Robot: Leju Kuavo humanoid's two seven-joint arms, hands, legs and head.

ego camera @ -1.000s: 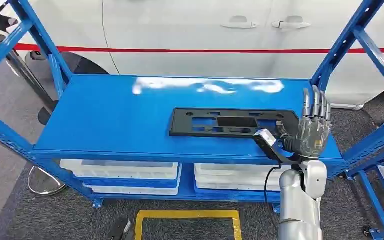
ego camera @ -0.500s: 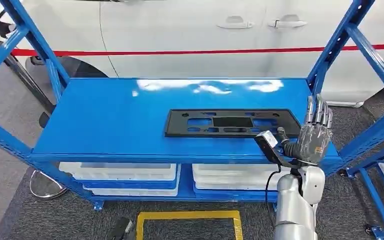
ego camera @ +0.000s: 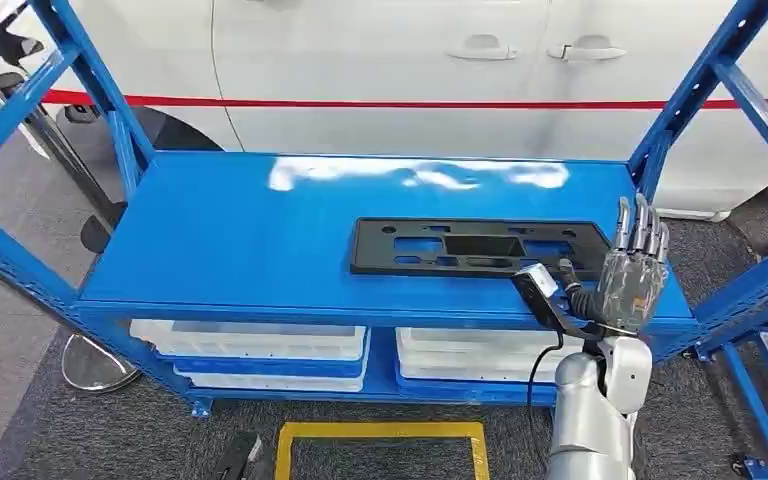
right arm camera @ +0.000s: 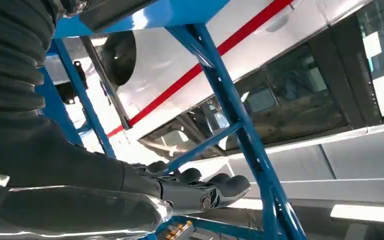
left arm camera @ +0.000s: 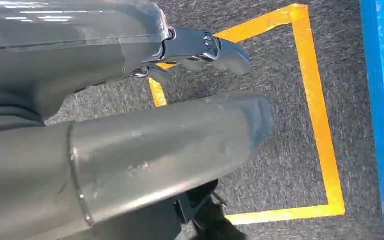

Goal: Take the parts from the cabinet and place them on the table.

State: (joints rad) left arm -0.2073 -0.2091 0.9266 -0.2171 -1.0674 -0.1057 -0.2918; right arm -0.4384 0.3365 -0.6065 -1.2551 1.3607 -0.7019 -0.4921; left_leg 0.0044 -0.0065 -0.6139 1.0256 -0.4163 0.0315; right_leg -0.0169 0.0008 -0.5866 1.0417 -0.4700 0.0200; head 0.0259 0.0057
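A flat black part (ego camera: 478, 247), long and with several cut-out windows, lies on the top shelf (ego camera: 240, 235) of the blue cabinet (ego camera: 110, 120), toward the right half and nearer the front edge than the far one; it lies flat, with its long side along the shelf.

The right hand (ego camera: 632, 270) stands at the right end of the part, near the front right corner of the shelf; its fingers (ego camera: 640, 225) are straight, close together and point up and away, and nothing is in them; whether the hand touches the end of the part I cannot tell, since the wrist camera covers that spot. In the right wrist view the fingers (right arm camera: 200, 189) are stretched out in front of a blue post of the cabinet.

The left hand (left arm camera: 145, 125) hangs low above grey carpet (left arm camera: 290, 165) with a yellow taped rectangle (left arm camera: 325, 150); its thumb and fingers are apart and hold nothing.

On the lower shelf stand white bins (ego camera: 250, 345), side by side; behind the cabinet is a white car (ego camera: 410, 70) with a red stripe.
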